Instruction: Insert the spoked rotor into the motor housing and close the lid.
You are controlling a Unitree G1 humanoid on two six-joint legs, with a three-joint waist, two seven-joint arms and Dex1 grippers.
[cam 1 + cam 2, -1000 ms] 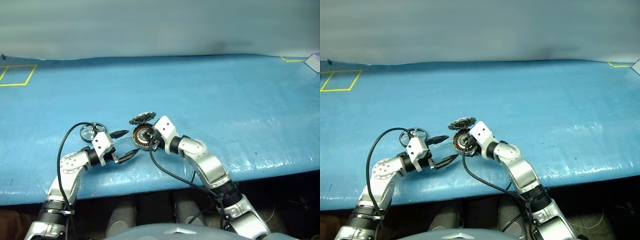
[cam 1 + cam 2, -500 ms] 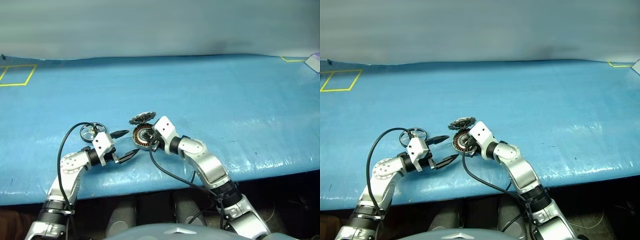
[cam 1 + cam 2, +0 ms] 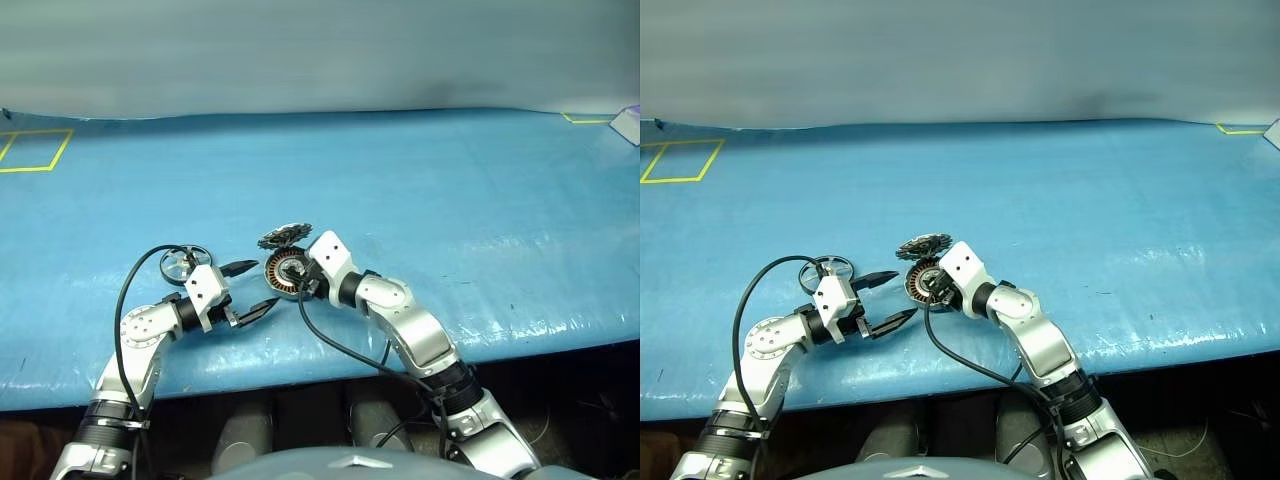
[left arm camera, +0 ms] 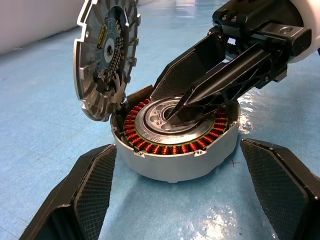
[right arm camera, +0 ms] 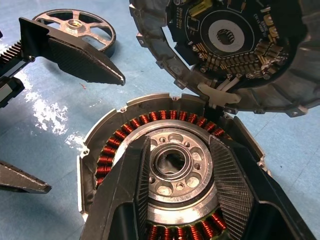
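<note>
**Rotor still outside the housing**

Risk: if the hinged lid (image 5: 235,45) drops before the rotor goes in, it blocks the seat; the right fingers could drag the housing across the desk (image 3: 450,180) as they withdraw.

Left gripper (image 3: 246,290): fingers spread wide, holding nothing, flanking the motor housing (image 4: 177,135) without contact.

Right gripper (image 5: 177,195): fingers partly open, astride the silver hub.

Spoked rotor (image 5: 75,27) lies flat beyond the left gripper.
</note>
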